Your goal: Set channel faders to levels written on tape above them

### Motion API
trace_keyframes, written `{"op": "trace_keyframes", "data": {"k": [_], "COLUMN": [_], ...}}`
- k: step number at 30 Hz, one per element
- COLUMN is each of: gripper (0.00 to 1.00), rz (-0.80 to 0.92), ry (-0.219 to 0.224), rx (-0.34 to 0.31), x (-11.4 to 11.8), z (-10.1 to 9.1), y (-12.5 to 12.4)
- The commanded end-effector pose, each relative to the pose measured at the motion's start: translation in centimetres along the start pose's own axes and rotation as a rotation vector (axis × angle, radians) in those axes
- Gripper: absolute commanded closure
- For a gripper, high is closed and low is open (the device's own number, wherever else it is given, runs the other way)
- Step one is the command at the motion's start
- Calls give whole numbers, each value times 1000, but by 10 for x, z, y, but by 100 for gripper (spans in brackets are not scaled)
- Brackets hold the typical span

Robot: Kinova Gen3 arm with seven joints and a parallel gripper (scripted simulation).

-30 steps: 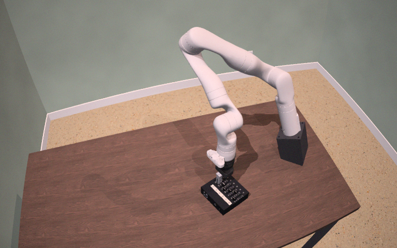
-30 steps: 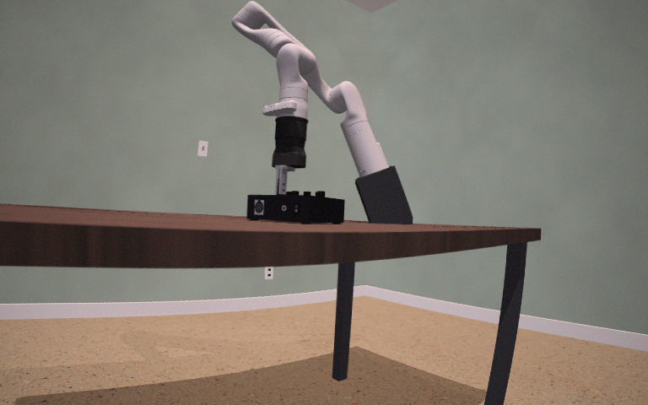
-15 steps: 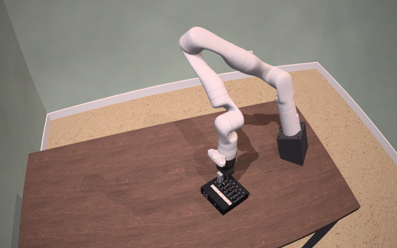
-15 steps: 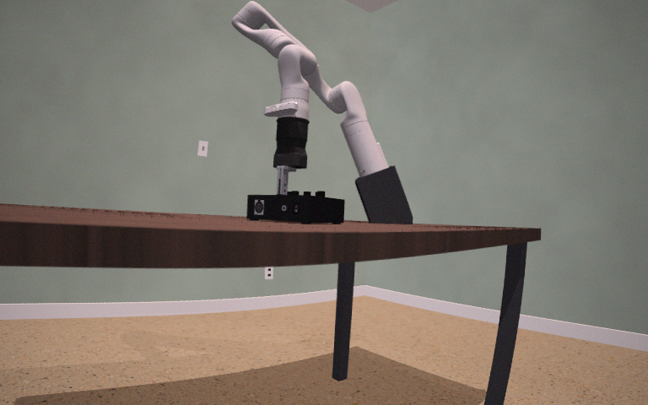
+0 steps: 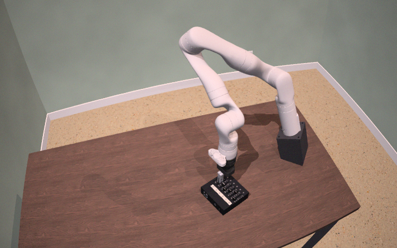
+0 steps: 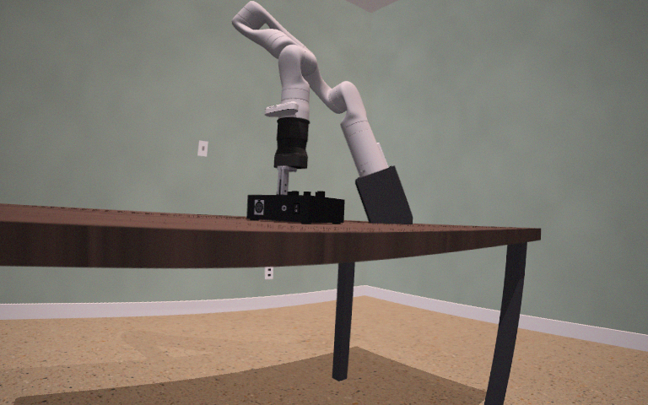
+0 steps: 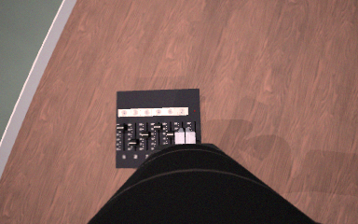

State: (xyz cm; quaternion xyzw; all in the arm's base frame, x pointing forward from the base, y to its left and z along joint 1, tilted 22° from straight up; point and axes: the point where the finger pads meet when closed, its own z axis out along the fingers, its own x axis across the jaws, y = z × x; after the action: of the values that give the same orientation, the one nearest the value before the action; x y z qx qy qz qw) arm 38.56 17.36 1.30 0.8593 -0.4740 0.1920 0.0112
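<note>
The lighting desk [image 5: 206,190] [image 6: 325,210] [image 7: 158,99] stands on the brown table [image 5: 117,187] [image 6: 191,243] [image 7: 280,70], well apart from the arm's dark pedestal [image 5: 292,149] [image 6: 384,197]. The gripper [image 5: 220,177] [image 6: 283,193] [image 7: 184,133] points down over one end of the fader rows, its fingers closed together with nothing between them. A wall switch [image 6: 202,148] and, lower, an outlet [image 6: 268,272] mark the green wall behind.

The exterior view alone shows the desk's side sockets clearly, but hides its tape. The wrist view shows the pale tape [image 5: 220,194] [image 7: 153,112] and several fader caps at differing heights; the fingers cover part of the rightmost rows, and the black housing hides the desk's lower right portion. The written levels are too blurred to read.
</note>
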Motion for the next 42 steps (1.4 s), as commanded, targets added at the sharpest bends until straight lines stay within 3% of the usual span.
{"op": "trace_keyframes", "data": {"k": [1, 42], "gripper": [100, 100], "rz": [3, 3], "ry": [-6, -6], "rx": [3, 3], "x": [-3, -3], "z": [-1, -1], "y": [1, -5]}}
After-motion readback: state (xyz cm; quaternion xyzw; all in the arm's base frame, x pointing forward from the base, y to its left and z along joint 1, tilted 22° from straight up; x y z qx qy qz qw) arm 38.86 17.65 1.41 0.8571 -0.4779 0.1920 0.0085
